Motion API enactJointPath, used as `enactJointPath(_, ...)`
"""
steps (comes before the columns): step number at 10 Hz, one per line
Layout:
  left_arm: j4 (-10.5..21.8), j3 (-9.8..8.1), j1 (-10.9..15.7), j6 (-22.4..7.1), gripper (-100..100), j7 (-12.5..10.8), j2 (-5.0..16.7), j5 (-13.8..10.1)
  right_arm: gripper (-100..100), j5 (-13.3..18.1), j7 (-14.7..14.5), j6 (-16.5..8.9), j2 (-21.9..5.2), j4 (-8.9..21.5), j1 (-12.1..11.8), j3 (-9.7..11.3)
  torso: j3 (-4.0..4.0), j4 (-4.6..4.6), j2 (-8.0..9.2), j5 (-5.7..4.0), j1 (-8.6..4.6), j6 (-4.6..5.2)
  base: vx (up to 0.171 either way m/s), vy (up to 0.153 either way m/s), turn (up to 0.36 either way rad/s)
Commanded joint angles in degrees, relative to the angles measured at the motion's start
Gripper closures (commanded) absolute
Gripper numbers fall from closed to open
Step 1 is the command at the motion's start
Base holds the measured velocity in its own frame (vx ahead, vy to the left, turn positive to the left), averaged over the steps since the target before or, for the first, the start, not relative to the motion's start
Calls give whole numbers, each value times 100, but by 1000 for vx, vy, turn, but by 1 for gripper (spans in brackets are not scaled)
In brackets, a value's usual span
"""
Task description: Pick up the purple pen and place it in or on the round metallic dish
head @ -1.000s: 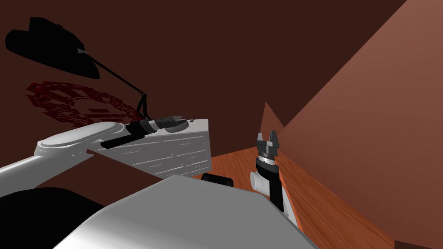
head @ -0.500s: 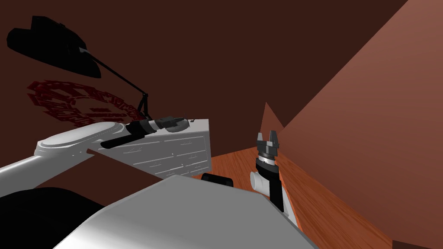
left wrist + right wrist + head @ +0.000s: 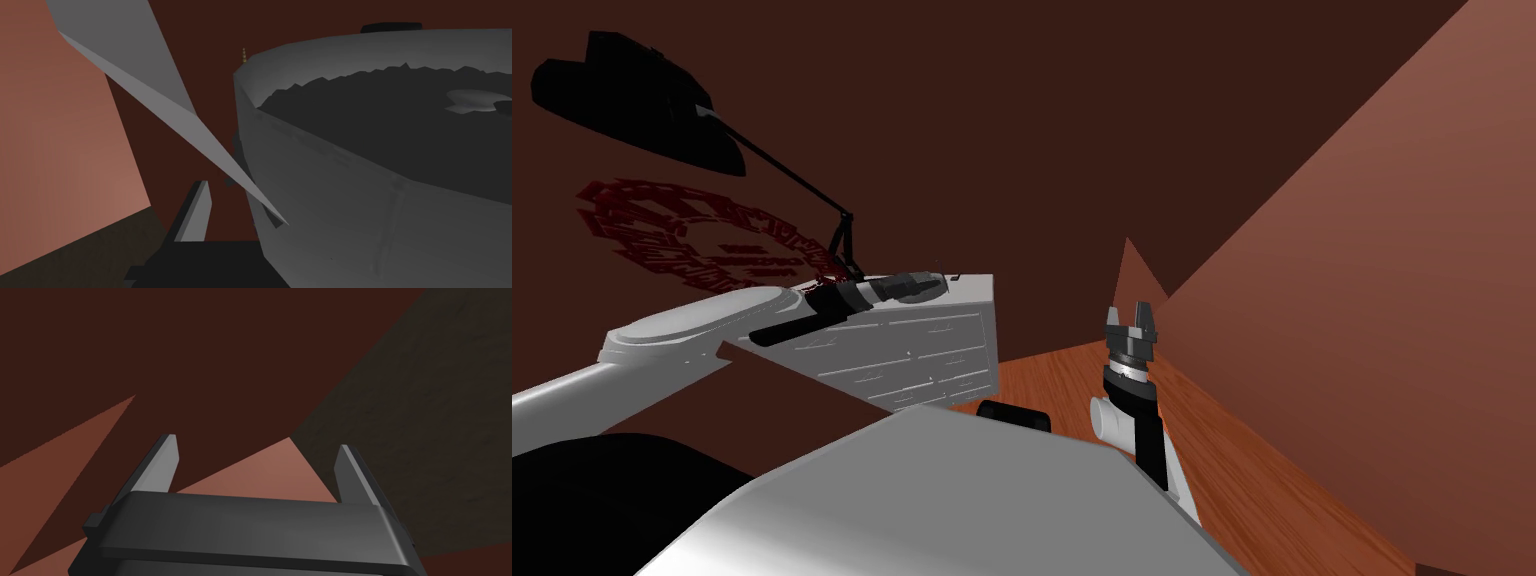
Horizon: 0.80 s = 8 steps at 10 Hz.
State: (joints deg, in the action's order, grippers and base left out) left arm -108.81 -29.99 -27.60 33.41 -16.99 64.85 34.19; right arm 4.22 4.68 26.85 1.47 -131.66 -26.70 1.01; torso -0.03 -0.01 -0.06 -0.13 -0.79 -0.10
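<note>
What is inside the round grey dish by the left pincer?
The dish shows a dark inner floor with one pale patch toward its far side; what it is I cannot tell. Its near wall hides the closer floor.

The wall ahead [image 3: 1032, 120] is dark maroon and the wall at three o'clock [image 3: 1372, 300] a lighter terracotta, while the floor [image 3: 1067, 385] between them is orange-brown with wood grain. At ten o'clock the lamp [image 3: 632, 100] is plain black, and the round openwork ornament [image 3: 682, 235] at nine o'clock is dark red on the maroon; the chest of drawers [image 3: 912, 350] is light grey. The round dish [image 3: 350, 210] is mid grey on its wall and charcoal inside, and the right claw [image 3: 1130, 312] is dark grey with a pale ring at its wrist.
</note>
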Motion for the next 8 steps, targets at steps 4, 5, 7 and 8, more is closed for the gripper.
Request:
enactJointPath(4, 14, 7, -5, -1, 100, 18, -6, 6, 0, 0, 0, 0, -2, 0, 0, -1, -3, -1, -6, 10, 54, 2, -5, -28, 7)
enactJointPath(5, 14, 7, -5, -1, 100, 18, -6, 6, 0, 0, 0, 0, -2, 0, 0, -1, -3, -1, -6, 11, 58, 1, 0, 0, 0)
enactJointPath(7, 14, 7, -5, -1, 100, 18, -6, 6, 0, 0, 0, 0, -2, 0, 0, -1, -3, -1, -7, 11, 60, 1, 0, 0, 0)
enactJointPath(8, 14, 7, -5, -1, 100, 18, -6, 6, 0, 0, 0, 0, -2, 0, 0, -1, -3, -1, -7, 11, 60, 1, 0, 0, 0)
